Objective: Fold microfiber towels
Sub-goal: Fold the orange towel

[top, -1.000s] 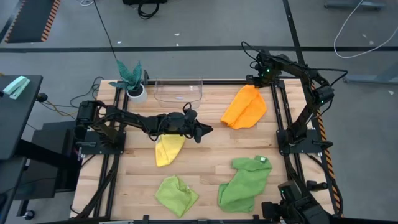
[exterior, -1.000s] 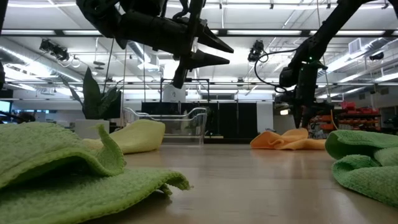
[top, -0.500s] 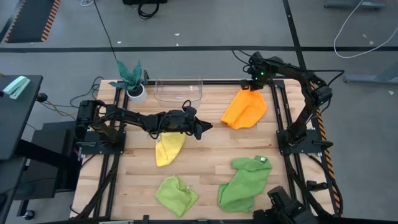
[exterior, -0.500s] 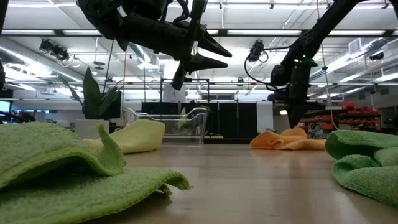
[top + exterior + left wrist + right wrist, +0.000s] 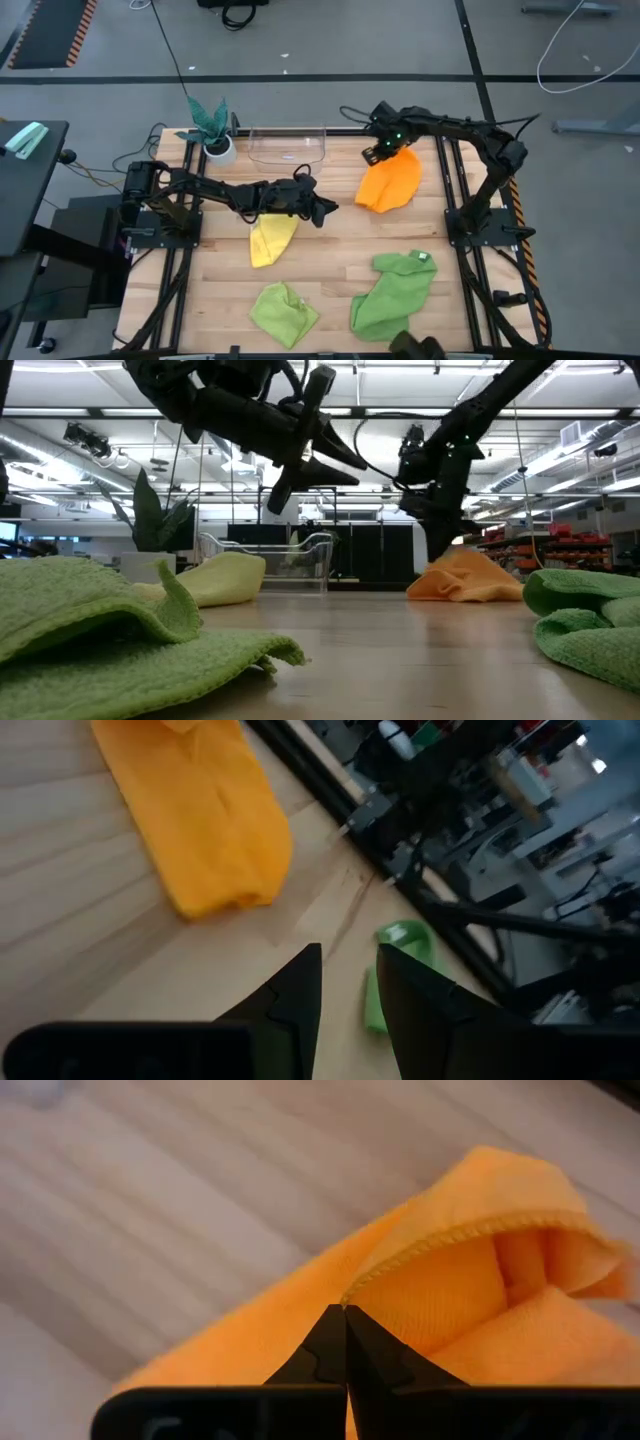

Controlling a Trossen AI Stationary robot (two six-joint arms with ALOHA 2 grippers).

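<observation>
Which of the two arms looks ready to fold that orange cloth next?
The right one. Its tool is shut on the orange towel's edge, lifting it. The left tool hangs above the yellow towel, holding nothing.

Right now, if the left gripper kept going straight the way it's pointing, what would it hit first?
Probably nothing close: the left gripper hangs above the table, aimed toward the right side. Its wrist view shows the orange towel off to one side and a green towel ahead, though depth there is unclear.
</observation>
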